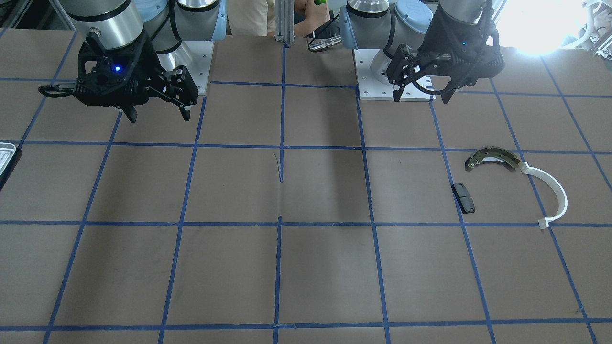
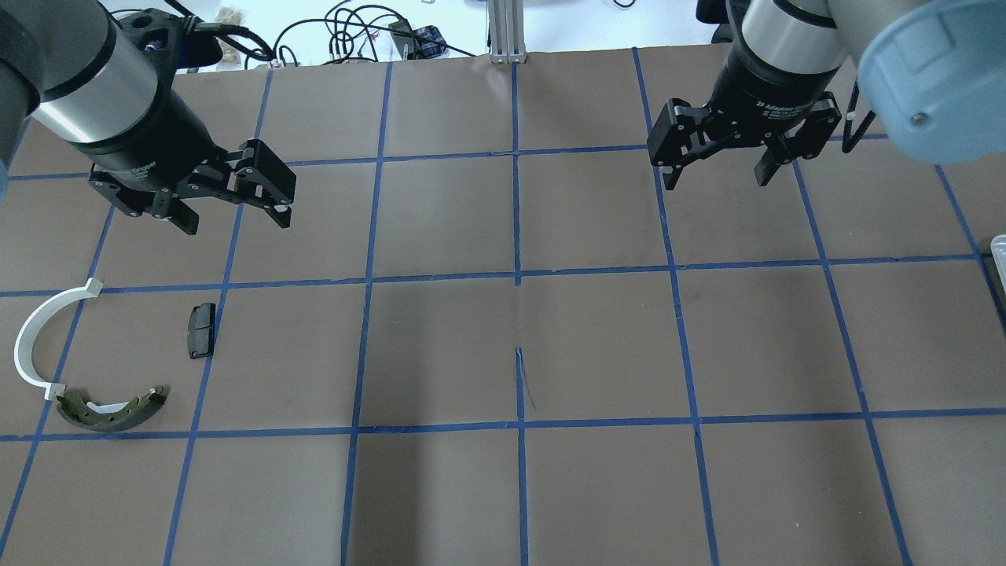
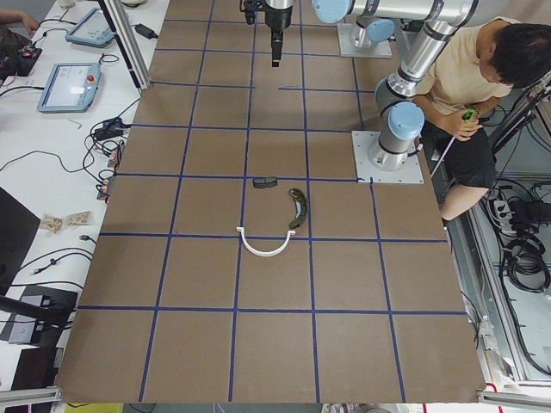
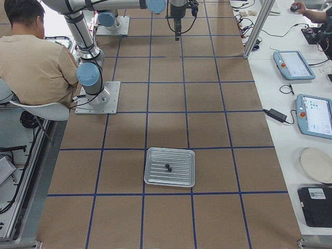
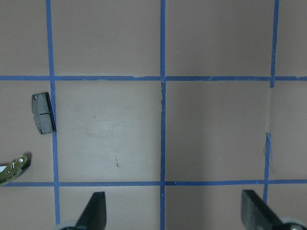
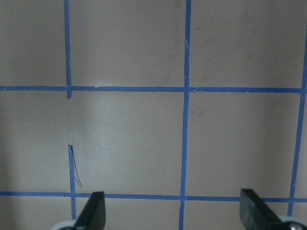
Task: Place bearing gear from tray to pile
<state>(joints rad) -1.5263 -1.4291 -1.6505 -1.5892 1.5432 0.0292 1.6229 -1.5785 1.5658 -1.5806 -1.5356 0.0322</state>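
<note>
Progress close to nil, judging by the layout. Not yet lifted from the tray (image 4: 155,179): bearing gear (image 4: 168,167), a small dark piece near the middle of the ridged surface, well apart from both arms. Toward the other end of the table (image 2: 597,338), on the left arm's side, pile (image 1: 492,160) of brake shoe (image 2: 110,410), white strip (image 2: 31,338) just beside its end, and black pad (image 2: 201,330) a little apart, with no gear among them. Left gripper (image 2: 236,224) hung above bare table near the pile, jaws spread wide, nothing between them. Right gripper (image 2: 716,182) likewise wide open and empty, short of the tray. Left to do, by this reading: reach the tray, close on the gear, carry it across, set it down with the pile, perhaps by a hand-over between arms.
</note>
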